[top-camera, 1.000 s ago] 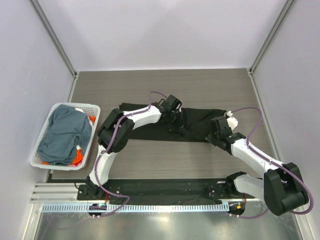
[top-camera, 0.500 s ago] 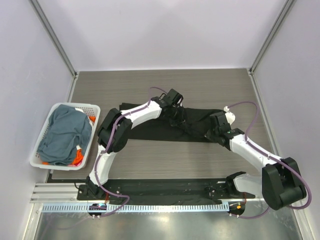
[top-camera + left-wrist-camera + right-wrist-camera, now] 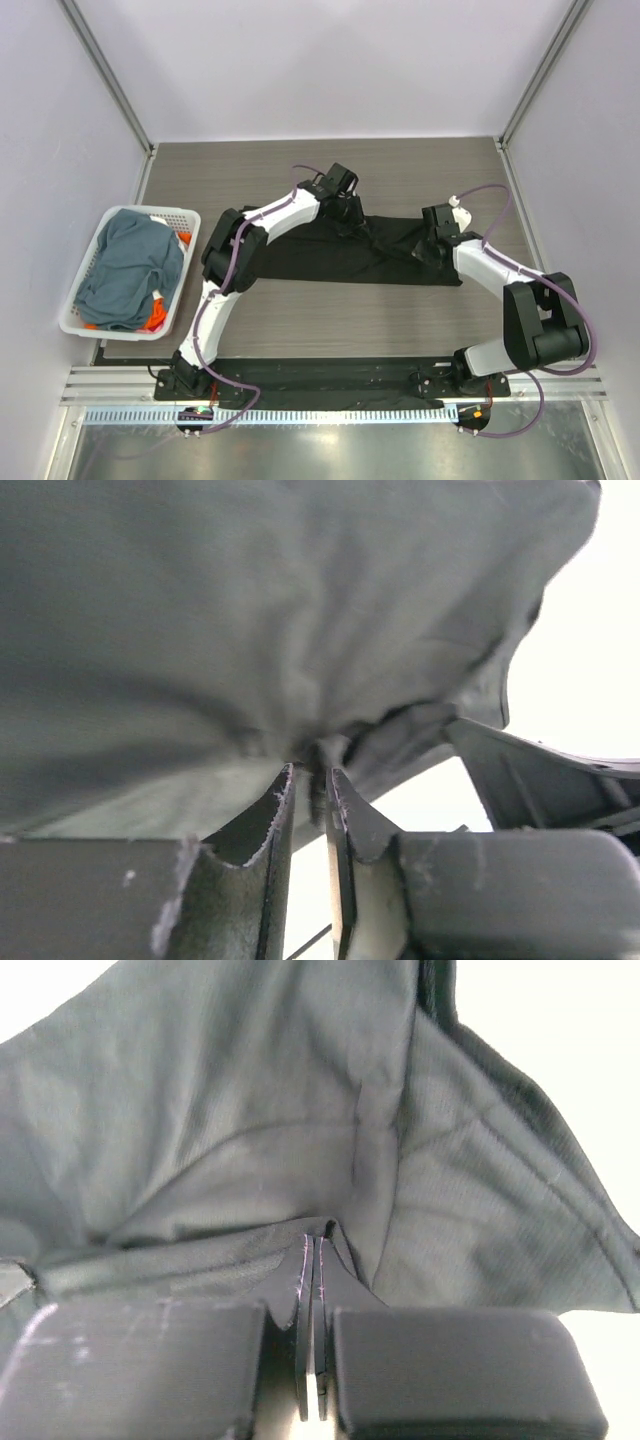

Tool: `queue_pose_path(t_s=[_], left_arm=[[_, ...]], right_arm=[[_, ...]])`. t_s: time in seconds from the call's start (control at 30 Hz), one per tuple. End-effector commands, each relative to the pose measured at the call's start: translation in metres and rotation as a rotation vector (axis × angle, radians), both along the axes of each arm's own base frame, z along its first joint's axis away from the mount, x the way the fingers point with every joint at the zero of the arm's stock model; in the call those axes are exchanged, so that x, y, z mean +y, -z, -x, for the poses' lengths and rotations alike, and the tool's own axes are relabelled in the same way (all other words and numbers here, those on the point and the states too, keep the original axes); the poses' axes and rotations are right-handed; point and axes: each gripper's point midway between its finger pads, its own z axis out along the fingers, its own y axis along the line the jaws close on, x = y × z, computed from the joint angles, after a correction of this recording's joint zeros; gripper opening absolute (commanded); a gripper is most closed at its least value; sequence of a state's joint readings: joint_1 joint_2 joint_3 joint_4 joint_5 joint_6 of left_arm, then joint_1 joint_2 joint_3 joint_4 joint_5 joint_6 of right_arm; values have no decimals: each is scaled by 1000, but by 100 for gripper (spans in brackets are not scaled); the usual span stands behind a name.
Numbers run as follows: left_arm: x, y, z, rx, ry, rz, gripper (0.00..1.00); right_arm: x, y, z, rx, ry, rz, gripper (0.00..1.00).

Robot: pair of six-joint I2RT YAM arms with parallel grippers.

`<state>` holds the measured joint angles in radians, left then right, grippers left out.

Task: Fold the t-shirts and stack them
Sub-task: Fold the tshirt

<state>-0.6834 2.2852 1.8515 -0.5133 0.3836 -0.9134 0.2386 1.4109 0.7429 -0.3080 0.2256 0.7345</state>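
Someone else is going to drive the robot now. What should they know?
Left gripper: jaws slightly apart, black t-shirt bunched at the tips; grip unclear.
Right gripper: shut on a fold of the same shirt.
The black t-shirt lies across the table as a long strip, apparently partly folded. Blue-grey shirt and orange shirt sit in the basket.
Left to do: finish this fold, then fold and stack the others.
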Motion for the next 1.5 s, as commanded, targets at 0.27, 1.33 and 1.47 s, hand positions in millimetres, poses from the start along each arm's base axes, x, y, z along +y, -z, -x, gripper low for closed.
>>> queue_pose_path(t_s=[0.27,1.33,1.47], left_arm=[[-2,-21,-18,-21,3,39,23],[-24,1,59,-56,155,65,36],[-25,1,60,-49,153,68,24]], right_arm=[[-15,-18,-32,-36,41,-50,5],[-7,-23,21,-20,12,-158,1],[-4,-18,23,-23,8,-184,1]])
